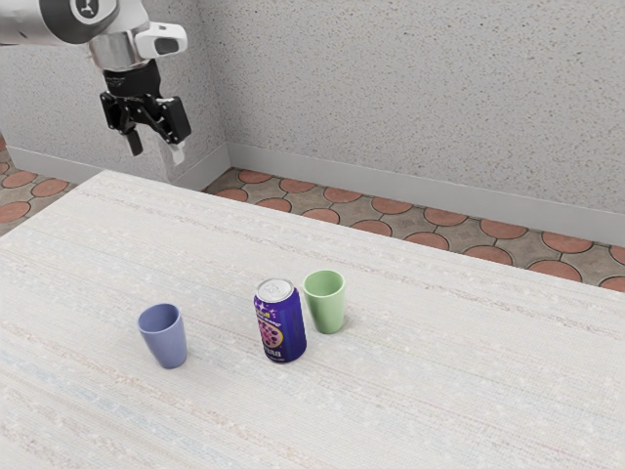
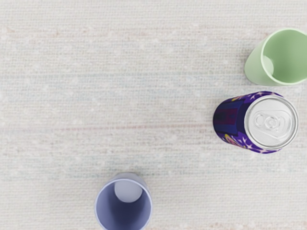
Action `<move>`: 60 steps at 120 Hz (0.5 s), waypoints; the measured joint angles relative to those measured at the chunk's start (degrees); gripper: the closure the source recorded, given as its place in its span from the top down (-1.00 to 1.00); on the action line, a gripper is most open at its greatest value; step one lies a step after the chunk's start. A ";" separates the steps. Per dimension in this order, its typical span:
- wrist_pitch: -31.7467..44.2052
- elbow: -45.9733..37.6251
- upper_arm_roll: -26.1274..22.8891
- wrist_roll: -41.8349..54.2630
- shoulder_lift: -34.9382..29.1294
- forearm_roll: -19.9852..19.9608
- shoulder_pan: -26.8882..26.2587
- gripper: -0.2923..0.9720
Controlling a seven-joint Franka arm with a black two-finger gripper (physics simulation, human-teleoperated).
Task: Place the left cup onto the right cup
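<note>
A lavender-blue cup [image 1: 163,334] stands upright on the pale table [image 1: 469,371], toward the exterior view's left. A light green cup [image 1: 324,300] stands upright to its right, mouth up. My black gripper [image 1: 154,147] hangs high above the table's far left corner, well away from both cups, fingers apart with nothing between them. From above, the wrist view looks into the blue cup [image 2: 123,203] and the green cup [image 2: 280,56]; both are empty.
A purple soda can [image 1: 279,319] stands upright between the cups, close beside the green one, and appears as the can [image 2: 259,121] in the wrist view. Tiled floor and a grey wall lie beyond the table's far edge.
</note>
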 joint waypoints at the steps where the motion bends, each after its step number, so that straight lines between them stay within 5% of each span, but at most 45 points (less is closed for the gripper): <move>1: 0.01 0.00 0.00 -0.02 0.00 0.00 -0.01 0.50; 60: 4.58 -4.36 0.01 -0.18 4.93 -0.39 3.16 0.50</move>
